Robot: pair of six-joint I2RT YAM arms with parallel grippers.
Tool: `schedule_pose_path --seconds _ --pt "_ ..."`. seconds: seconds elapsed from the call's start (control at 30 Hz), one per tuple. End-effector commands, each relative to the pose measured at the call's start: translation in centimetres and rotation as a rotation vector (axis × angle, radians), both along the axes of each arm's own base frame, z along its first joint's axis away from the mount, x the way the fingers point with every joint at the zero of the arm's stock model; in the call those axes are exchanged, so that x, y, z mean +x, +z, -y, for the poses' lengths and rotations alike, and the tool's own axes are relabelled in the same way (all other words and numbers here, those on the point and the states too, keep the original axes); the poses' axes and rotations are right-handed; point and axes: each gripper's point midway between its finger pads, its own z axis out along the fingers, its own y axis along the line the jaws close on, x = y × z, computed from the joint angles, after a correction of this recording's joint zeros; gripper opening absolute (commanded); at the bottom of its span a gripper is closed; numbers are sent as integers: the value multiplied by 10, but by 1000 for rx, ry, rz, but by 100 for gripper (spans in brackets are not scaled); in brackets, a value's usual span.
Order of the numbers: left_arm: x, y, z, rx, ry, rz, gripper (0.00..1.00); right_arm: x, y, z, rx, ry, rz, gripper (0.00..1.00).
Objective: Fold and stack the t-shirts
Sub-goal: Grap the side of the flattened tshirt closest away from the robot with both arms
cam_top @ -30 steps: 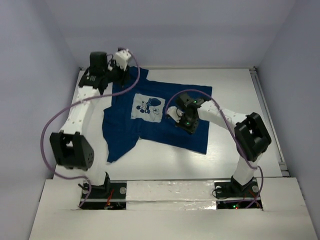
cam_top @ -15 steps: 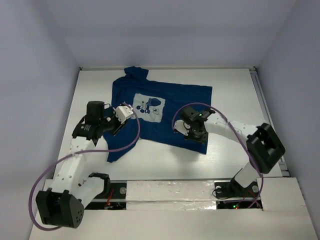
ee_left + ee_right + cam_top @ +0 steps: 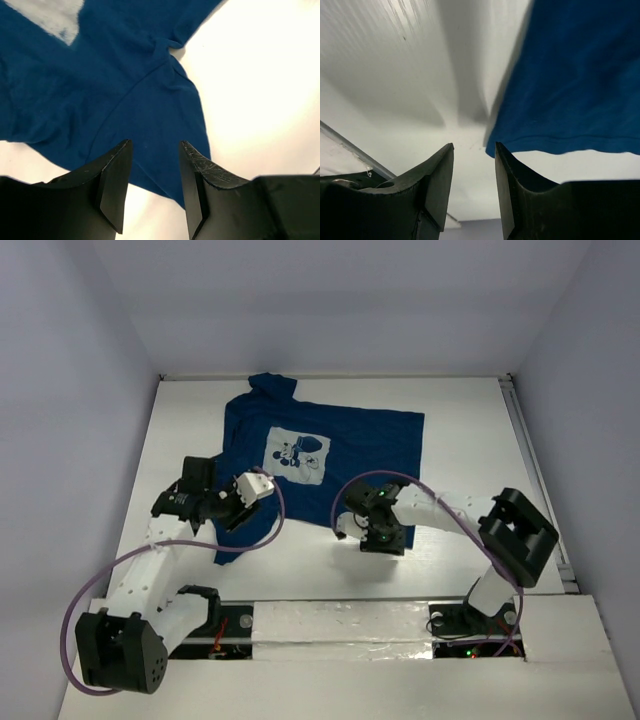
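Fingers (image 3: 114,185) of the left gripper (image 3: 155,150) stand parted and empty over the t-shirt's (image 3: 350,455) near sleeve. The right gripper (image 3: 474,150) is likewise parted and empty at the shirt's near hem corner. The shirt lies unfolded on the table (image 3: 470,420). Both grippers appear placed to take hold for a first fold.

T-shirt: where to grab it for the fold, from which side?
Near edge, coming from the arms' side: left gripper on the sleeve, right gripper on the bottom corner. The t-shirt lies flat, so only those loose edges give a bite.
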Motion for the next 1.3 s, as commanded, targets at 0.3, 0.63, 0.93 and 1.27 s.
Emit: schedule_pose_path --seconds 0.3,0.63,0.93,1.27 --pt "-19 -14 -7 58 -48 -51 40 3 -29 21 -162 -58 15 44" --pt "-13 -8 -10 69 -30 22 39 12 -11 13 -124 -86 61 44" --pt "-4 4 -6 51 -34 54 39 12 25 2 -15 -88 91 43" --pt "-4 4 0 21 -48 33 39 3 -11 14 -97 -87 40 43"
